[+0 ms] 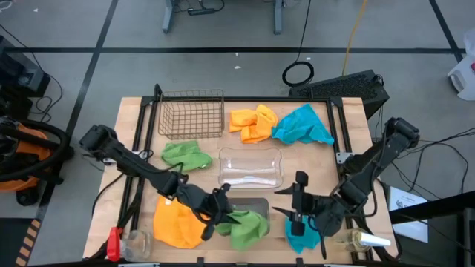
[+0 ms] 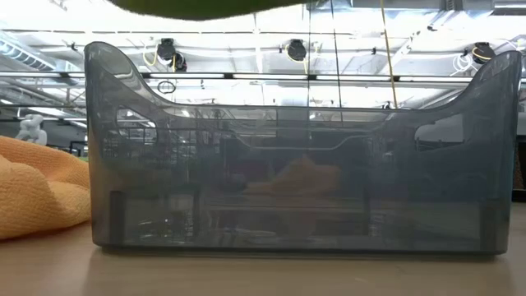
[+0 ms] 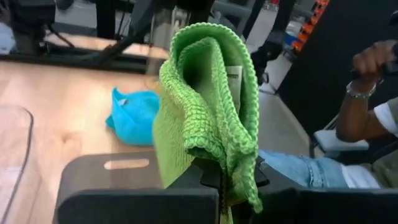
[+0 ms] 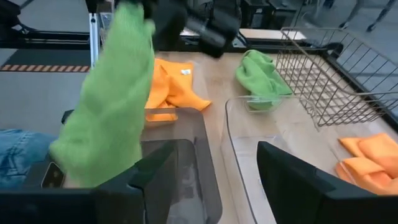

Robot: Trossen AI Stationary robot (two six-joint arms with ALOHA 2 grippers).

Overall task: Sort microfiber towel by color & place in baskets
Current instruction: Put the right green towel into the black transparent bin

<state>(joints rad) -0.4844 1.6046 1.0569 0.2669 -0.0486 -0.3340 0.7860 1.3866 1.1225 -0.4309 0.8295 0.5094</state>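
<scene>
My left gripper point(image 1: 220, 205) is shut on a light green towel point(image 1: 245, 226) over the grey tray point(image 1: 252, 204) at the near edge. The towel's lower end point(image 2: 205, 6) shows above the tray's rim in the low view. My right gripper point(image 4: 217, 180) is open just right of the grey tray and touches nothing. A teal towel point(image 1: 300, 239) lies on the table beneath that arm. One orange towel point(image 1: 178, 222) lies left of the grey tray and another green towel point(image 1: 185, 153) left of the clear tray point(image 1: 251, 168). One orange towel point(image 1: 252, 124) and a teal towel point(image 1: 300, 124) lie right of the wire basket point(image 1: 191, 113). My left gripper pinches a bunched fold of the green towel point(image 3: 217, 158), several layers, between its two fingers. It reaches in from the table's left. The towel hangs slack below the gripper point(image 4: 112, 112), lifted clear of the table, above the grey tray.
A person point(image 3: 367, 118) sits beyond the table's near edge. A clear bottle point(image 1: 364, 239) lies near the right corner, and a red-handled thing point(image 1: 113, 243) and a clear cup point(image 1: 137, 241) near the left corner. A green towel and an orange towel lie between the trays and the left rail.
</scene>
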